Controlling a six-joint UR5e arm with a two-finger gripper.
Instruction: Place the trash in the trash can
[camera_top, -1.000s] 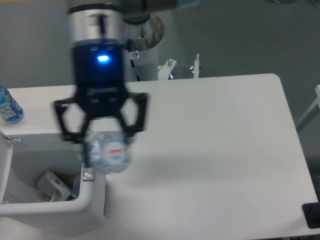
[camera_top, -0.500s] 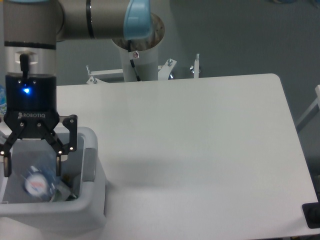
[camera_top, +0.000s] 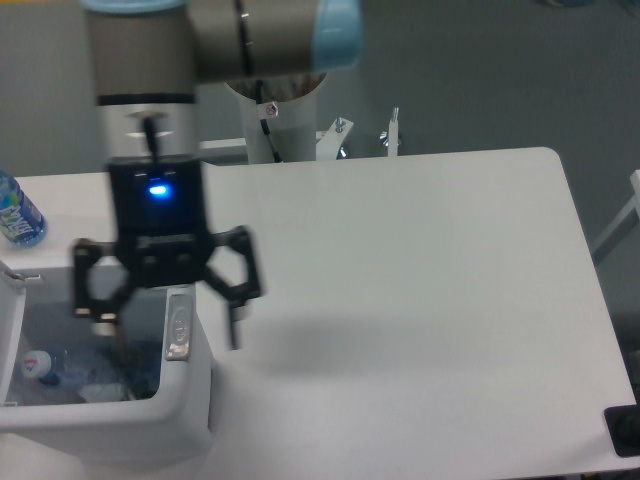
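The fingers (camera_top: 233, 325) are spread wide apart with nothing between them, one tip over the bin's inside and the other over the table just past the bin's right wall. The gripper (camera_top: 168, 325) hangs above the right rim of the trash can (camera_top: 120, 420), which sits at the near left corner of the table (camera_top: 420, 300), open at the top. A grey latch (camera_top: 178, 322) lies on that right rim. Inside the bin lies the trash (camera_top: 60, 368): a flattened clear bottle with a pale cap towards the left, among crumpled plastic that is too blurred to sort out. Farther back, at the left edge, stands a blue-labelled water bottle (camera_top: 16, 212). Behind the table rises the arm's white base post (camera_top: 280, 120).
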